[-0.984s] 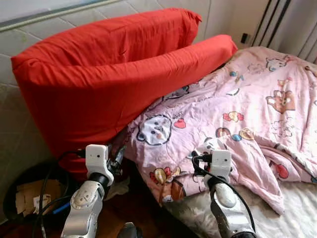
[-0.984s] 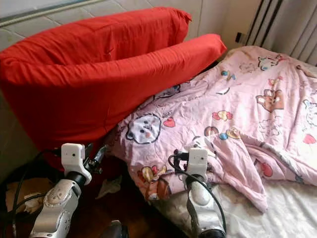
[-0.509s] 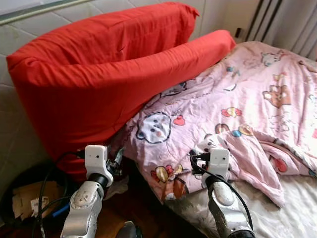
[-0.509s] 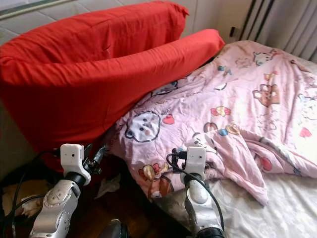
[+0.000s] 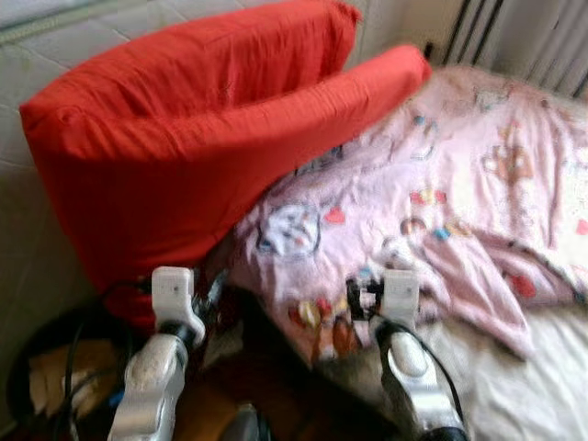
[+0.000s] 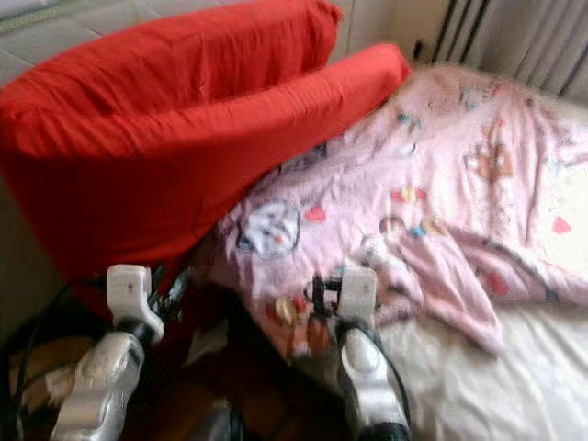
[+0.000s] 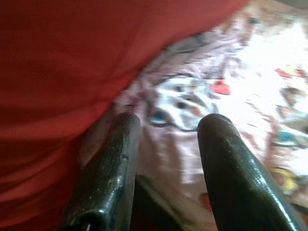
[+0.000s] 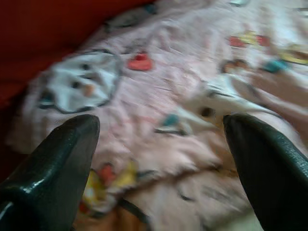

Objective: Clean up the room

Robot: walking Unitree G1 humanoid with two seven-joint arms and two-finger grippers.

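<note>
While blurred, red pillow [image 5: 193,129] lengthwise headward.

matt red cloth pillow [image 5: 184,138]; seemingly soft cotton blanket [image 5: 441,184].

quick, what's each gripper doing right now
Left gripper: open, holding nothing, near the red cushion.
Right gripper: open, holding nothing, over the pink blanket.

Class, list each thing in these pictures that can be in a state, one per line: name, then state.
red pillow: propped against the wall, one end lying over the blanket.
pink blanket: crumpled, one corner folded back, its edge hanging off the bed.
mattress: partly uncovered.
left gripper: open, holding nothing, beside the pillow.
right gripper: wide open, holding nothing, above the blanket.
</note>
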